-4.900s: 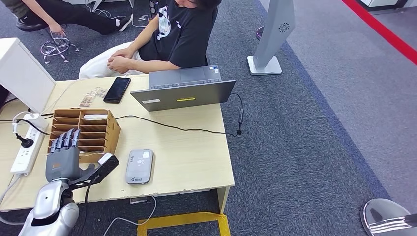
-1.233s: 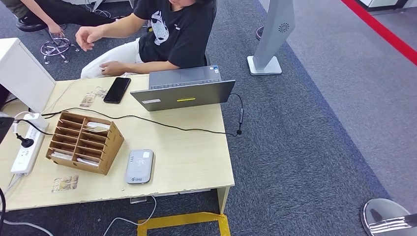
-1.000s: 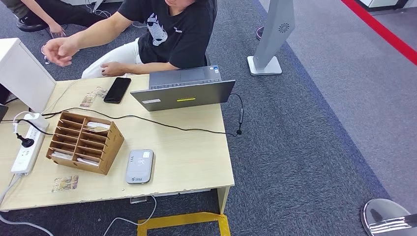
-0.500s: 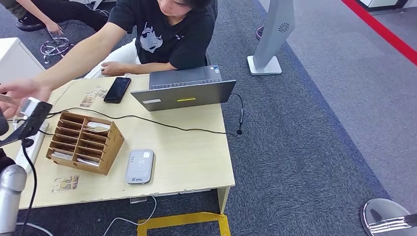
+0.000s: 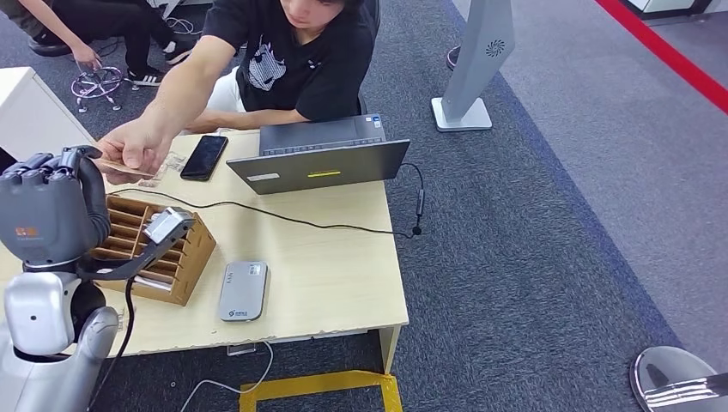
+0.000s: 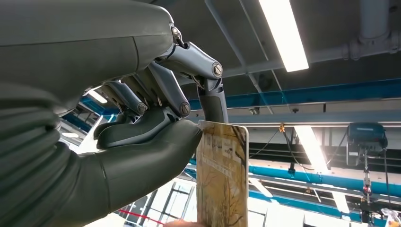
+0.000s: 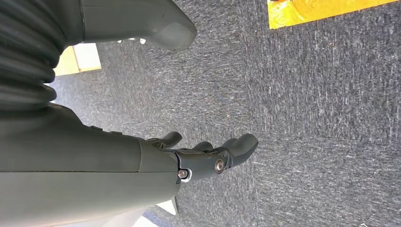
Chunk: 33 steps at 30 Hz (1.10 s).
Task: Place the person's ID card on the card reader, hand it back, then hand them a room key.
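My left hand [image 5: 47,210] is raised over the table's left side. In the left wrist view my left hand [image 6: 142,118] pinches a beige picture card [image 6: 222,175] between thumb and finger. A person's hand [image 5: 129,153] reaches across from the far side and holds the same card [image 5: 116,165]; I cannot tell whether it is the ID card or a room key. The grey card reader [image 5: 243,290] lies near the table's front edge with nothing on it. My right hand [image 7: 203,156] hangs over the carpet, fingers loose and apart, holding nothing.
A wooden slotted organizer [image 5: 176,253] with cards stands in front of my left arm. Behind it are a black phone [image 5: 204,156], a grey laptop [image 5: 322,159] and a black cable [image 5: 326,226]. The person sits behind the table [image 5: 343,283].
My left arm has risen into view with its hand up. The person's arm swung from the far left to above the table's back-left, and their hand now meets the card.
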{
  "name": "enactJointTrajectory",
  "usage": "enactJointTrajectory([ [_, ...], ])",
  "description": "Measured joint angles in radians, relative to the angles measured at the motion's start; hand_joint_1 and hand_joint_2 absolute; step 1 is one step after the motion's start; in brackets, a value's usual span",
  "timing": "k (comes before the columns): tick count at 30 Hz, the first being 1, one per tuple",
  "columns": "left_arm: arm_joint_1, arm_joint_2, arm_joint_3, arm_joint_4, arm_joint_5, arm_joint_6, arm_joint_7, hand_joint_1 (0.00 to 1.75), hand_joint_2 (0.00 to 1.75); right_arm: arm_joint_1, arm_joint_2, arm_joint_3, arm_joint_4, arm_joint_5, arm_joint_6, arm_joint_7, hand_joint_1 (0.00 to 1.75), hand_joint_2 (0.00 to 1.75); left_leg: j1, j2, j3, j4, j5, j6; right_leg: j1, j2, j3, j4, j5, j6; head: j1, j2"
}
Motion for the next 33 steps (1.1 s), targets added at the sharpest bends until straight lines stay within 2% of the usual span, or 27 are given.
enactJointTrajectory([
  [6, 0.001, 0.000, -0.001, 0.000, 0.029, 0.002, 0.001, 1.75, 1.75, 0.000, 0.000, 0.000, 0.000, -0.001, 0.000, -0.008, 0.00, 1.75, 0.000, 0.000, 0.000, 0.000, 0.000, 0.000, 0.000, 0.000, 0.000, 0.000, 0.000, 0.000, 0.000, 0.000],
  [7, 0.001, 0.000, -0.001, 0.000, 0.031, 0.003, 0.000, 1.64, 1.75, 0.000, 0.000, 0.000, 0.000, -0.001, 0.000, -0.008, 0.00, 1.75, 0.000, 0.000, 0.000, 0.000, 0.000, 0.000, 0.000, 0.000, 0.000, 0.000, 0.000, 0.000, 0.000, 0.000],
  [10, 0.004, 0.000, -0.001, 0.000, 0.041, 0.009, -0.008, 0.33, 1.75, 0.000, 0.000, 0.000, 0.000, -0.001, 0.000, -0.010, 0.00, 1.75, 0.000, 0.000, 0.000, 0.000, 0.000, 0.000, 0.000, 0.000, 0.000, 0.000, 0.000, 0.000, 0.000, 0.000],
  [11, 0.005, 0.000, -0.001, -0.001, 0.046, 0.013, -0.011, 0.00, 1.75, 0.000, 0.000, 0.000, 0.000, 0.000, 0.000, -0.010, 0.00, 1.75, 0.000, 0.000, 0.000, 0.000, 0.000, 0.000, 0.000, 0.000, 0.000, 0.000, 0.000, 0.000, 0.000, 0.000],
  [26, 0.018, 0.000, -0.002, -0.015, 0.108, 0.018, -0.034, 0.00, 1.75, 0.001, 0.000, 0.000, 0.000, -0.004, 0.000, -0.010, 0.00, 1.75, 0.000, 0.000, 0.000, 0.000, 0.000, 0.000, 0.000, 0.000, 0.000, 0.000, 0.000, 0.000, 0.000, 0.000],
  [29, 0.058, 0.000, -0.003, -0.048, 0.126, 0.027, -0.044, 0.00, 1.75, 0.002, 0.000, -0.001, 0.000, -0.012, 0.001, -0.004, 0.00, 1.75, 0.000, 0.000, 0.000, 0.000, 0.000, 0.000, 0.000, 0.000, 0.000, 0.000, 0.000, 0.000, 0.000, 0.000],
  [33, 0.149, 0.005, -0.004, -0.115, 0.132, 0.040, -0.037, 0.00, 1.75, 0.004, 0.000, -0.009, 0.001, -0.030, 0.001, 0.012, 0.00, 1.75, -0.001, 0.000, -0.001, 0.000, -0.001, 0.000, 0.000, 0.000, 0.000, 0.000, -0.001, 0.001, 0.000, 0.000],
])
